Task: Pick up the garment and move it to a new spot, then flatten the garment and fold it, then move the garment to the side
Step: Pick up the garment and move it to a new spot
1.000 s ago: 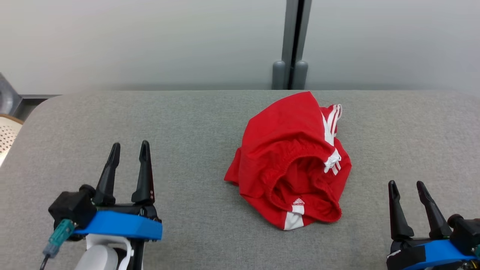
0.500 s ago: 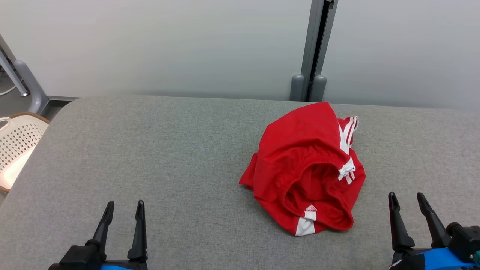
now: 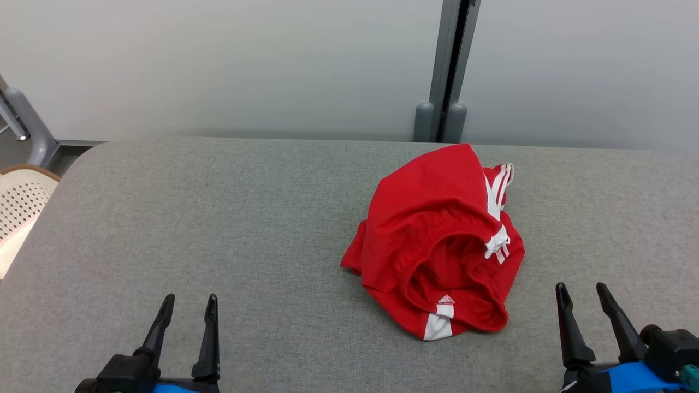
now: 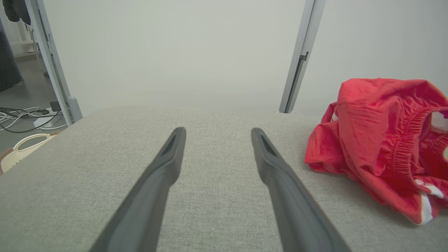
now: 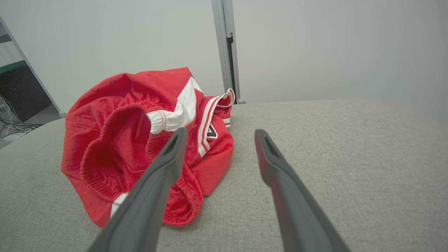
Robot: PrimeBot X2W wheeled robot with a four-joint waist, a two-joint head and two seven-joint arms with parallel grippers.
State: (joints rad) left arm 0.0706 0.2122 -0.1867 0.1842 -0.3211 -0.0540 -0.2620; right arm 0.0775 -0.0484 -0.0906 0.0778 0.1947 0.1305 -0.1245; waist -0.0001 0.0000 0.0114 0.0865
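Observation:
The garment (image 3: 437, 240) is a pair of red shorts with white stripes, lying crumpled with its elastic waistband gaping toward me, right of centre on the grey padded table (image 3: 218, 218). It also appears at the right of the left wrist view as the garment (image 4: 378, 140) and at the left of the right wrist view as the garment (image 5: 140, 140). My left gripper (image 3: 189, 299) hovers open at the lower left, well apart from the cloth. My right gripper (image 3: 581, 287) stands open at the lower right, a short way right of the waistband. Both hold nothing.
A white perforated basket (image 3: 16, 213) sits beside the table's left edge. A grey wall post (image 3: 445, 71) rises behind the table's far edge. Cables (image 4: 24, 119) lie on the floor at the left. Bare grey surface spreads left of the shorts.
The head camera has shifted, so the whole picture sits differently. My left gripper now shows much lower in the head view than a second ago. The shorts lie unmoved on the table.

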